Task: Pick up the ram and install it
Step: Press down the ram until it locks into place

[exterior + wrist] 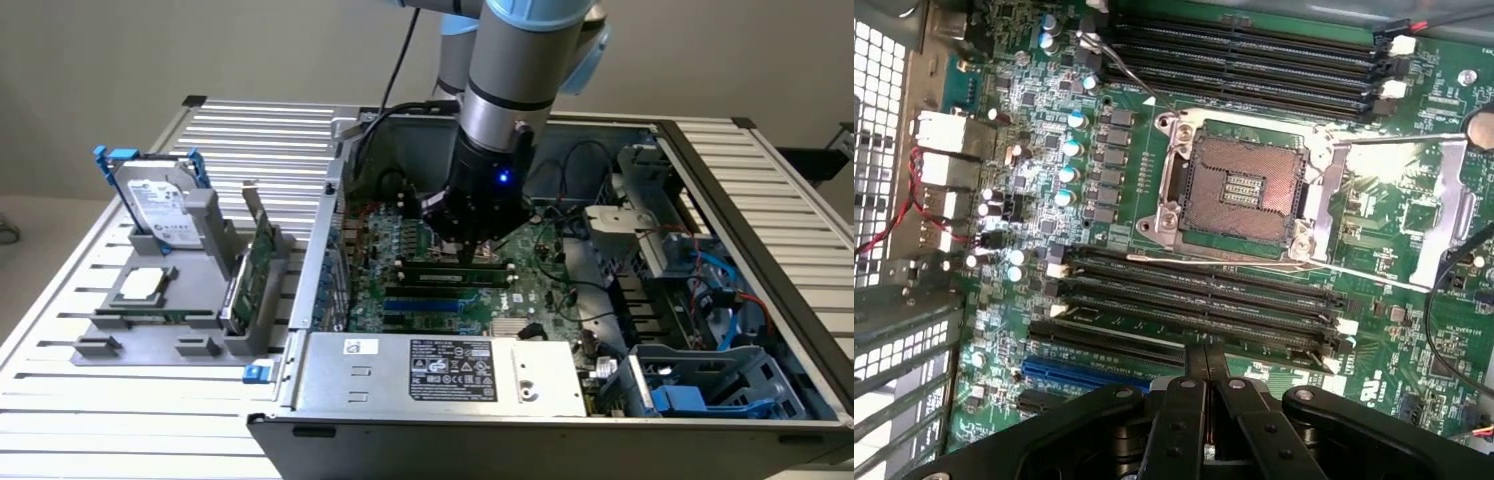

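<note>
Closed end effector (1206,375): black fingers pressed together, poised low over the motherboard (1104,160) inside the open computer case (441,375). Ram (454,270): seated in a memory slot directly beneath the fingertips, beside the empty processor socket (1239,190).

Labels on power supply (441,370) and hard drive (158,205): print unreadable.

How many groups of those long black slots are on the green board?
2. One group lies beside the square processor socket; the other lies on the socket's opposite side, by the gripper, which may hide part of it.
</note>
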`<state>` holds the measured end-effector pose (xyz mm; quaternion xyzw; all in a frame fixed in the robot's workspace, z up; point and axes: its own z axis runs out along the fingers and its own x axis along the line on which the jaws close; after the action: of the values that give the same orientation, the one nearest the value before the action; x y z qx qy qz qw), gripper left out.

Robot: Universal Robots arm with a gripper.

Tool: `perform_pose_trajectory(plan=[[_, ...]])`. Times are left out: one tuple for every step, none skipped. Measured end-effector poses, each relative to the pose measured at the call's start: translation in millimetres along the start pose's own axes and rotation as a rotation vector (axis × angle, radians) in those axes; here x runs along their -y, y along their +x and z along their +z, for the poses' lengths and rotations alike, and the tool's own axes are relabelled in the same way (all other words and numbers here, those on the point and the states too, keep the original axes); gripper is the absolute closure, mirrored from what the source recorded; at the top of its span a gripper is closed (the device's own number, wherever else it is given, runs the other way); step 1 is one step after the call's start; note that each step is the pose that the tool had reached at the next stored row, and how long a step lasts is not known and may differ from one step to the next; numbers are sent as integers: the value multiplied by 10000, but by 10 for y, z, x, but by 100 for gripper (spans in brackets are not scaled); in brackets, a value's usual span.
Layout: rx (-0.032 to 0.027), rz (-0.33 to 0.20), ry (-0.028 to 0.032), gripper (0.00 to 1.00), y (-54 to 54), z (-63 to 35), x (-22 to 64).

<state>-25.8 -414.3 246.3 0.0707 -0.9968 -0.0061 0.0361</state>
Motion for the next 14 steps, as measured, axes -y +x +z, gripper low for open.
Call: perform_pose_trajectory(plan=[[3, 112, -5, 89, 0, 0, 0], [11, 224, -3, 89, -1, 0, 0], [20, 317, 0, 89, 0, 0, 0], [30, 414, 7, 89, 0, -1, 0], [40, 505, 19, 89, 1, -2, 1], [56, 588, 35, 89, 1, -3, 1], [78, 664, 57, 89, 1, -2, 0], [99, 739, 84, 89, 1, -3, 0], [121, 813, 113, 89, 0, -3, 0], [144, 883, 146, 89, 0, -3, 0], [171, 947, 183, 89, 1, -3, 0], [176, 957, 187, 89, 1, -3, 1], [176, 957, 186, 89, 1, -3, 0], [176, 958, 187, 89, 1, -3, 1]])
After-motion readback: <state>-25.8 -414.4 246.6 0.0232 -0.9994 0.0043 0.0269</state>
